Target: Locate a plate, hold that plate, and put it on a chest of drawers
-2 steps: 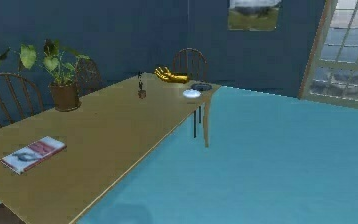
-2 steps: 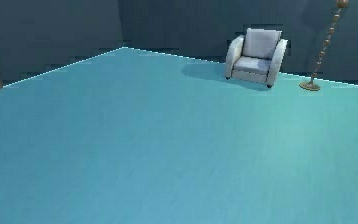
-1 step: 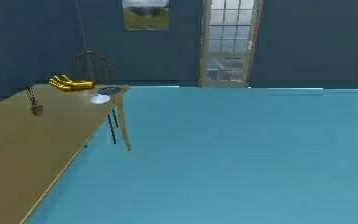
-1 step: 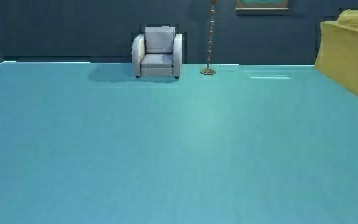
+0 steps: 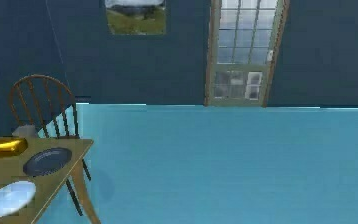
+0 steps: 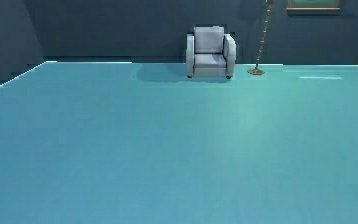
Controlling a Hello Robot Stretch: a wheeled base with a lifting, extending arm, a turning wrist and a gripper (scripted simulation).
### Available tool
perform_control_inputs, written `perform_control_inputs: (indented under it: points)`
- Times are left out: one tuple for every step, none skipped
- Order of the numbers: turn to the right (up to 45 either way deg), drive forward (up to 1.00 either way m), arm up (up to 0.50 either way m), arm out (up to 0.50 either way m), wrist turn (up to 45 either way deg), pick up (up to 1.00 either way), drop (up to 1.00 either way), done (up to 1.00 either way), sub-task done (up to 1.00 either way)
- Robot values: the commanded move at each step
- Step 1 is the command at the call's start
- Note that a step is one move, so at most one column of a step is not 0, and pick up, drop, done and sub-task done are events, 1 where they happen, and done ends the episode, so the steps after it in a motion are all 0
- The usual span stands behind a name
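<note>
Blue walls (image 5: 327, 50) stand around a teal floor (image 5: 237, 160). One dark plate (image 5: 49, 160) lies on the table (image 5: 77, 150) at the forward view's bottom left. Near it lie a pale plate (image 5: 12, 195) and a yellow thing (image 5: 5, 146). Behind the table stands a chair (image 5: 45, 105).
</note>
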Motion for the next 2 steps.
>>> perform_control_inputs:
  points:
    - [-45.0,0.00,0.00,0.00,0.0,0.00,0.00,0.00,0.00]
    - [-45.0,0.00,0.00,0.00,0.0,0.00,0.00,0.00,0.00]
